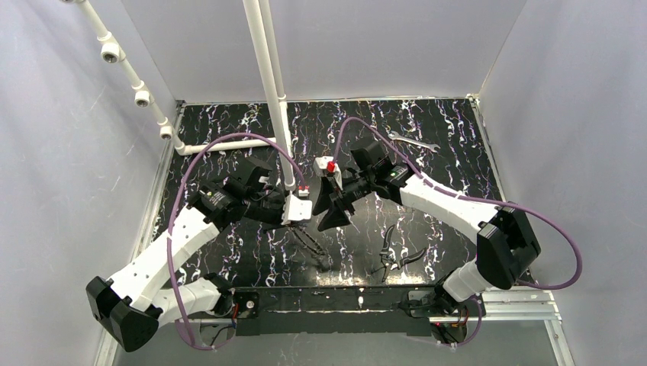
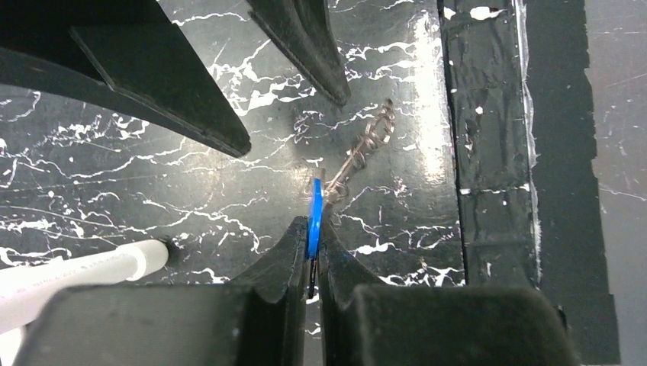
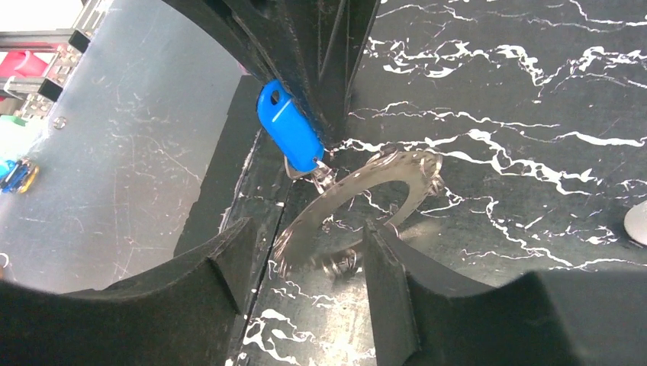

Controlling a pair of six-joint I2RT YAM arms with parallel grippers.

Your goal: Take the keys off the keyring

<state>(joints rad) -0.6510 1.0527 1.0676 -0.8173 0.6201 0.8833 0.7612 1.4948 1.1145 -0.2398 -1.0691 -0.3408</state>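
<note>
The key (image 3: 288, 128) has a blue plastic head, and my left gripper (image 2: 314, 229) is shut on it; in the left wrist view that head shows edge-on between the pads. From the key hangs the keyring (image 3: 366, 183), a wide silvery flat ring that slopes down toward my right gripper (image 3: 309, 252). My right gripper is open, and the ring's lower arc lies beyond its two fingertips, close to the right-hand one (image 3: 385, 267). In the left wrist view the keyring (image 2: 365, 145) appears as a thin edge. In the top view both grippers (image 1: 301, 207) (image 1: 333, 207) meet nose to nose over mid-table.
Dark-handled pliers (image 1: 397, 255) lie on the black marbled table toward the front right. A slim silver wrench (image 1: 412, 142) rests at the back right. A white pipe (image 1: 271, 84) stands just behind the grippers. The taped front edge (image 2: 488, 152) is close by.
</note>
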